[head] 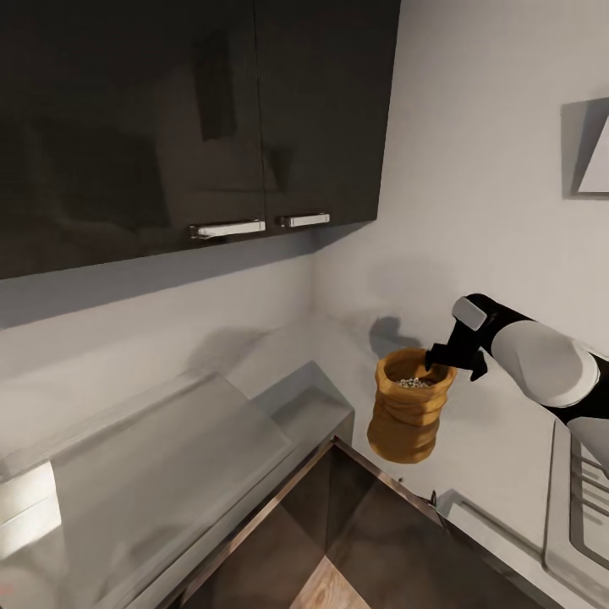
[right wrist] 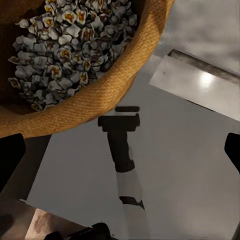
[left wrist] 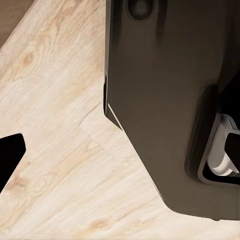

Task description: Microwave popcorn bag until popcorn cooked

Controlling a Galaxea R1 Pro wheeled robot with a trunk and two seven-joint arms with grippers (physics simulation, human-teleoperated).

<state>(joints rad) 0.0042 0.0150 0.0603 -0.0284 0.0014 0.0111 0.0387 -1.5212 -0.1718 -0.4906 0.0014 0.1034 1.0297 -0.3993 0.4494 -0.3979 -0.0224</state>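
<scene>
Nearest, in the left wrist view: a pale wood-plank floor and the robot's own dark moulded body panel. Both black fingertips of the left gripper are seen at opposite edges of the picture; that gripper is wide open.

Next, in the head view: a smooth pale grey glossy countertop with a thin steel edge, running into a corner, with wood floor seen past its edge.

On the countertop: a squat tan-orange cloth popcorn bag with a thick rolled rim, standing on the surface. A heap of small grey-white popcorn kernels is seen inside it. The black right gripper is wide open beside the bag's rim at its right side, the bag standing below and to the left of it. In the right wrist view the rolled rim and the kernels lie close before the gripper.

Farthest: two dark glossy wall cabinets with steel bar handles on a white wall.
</scene>
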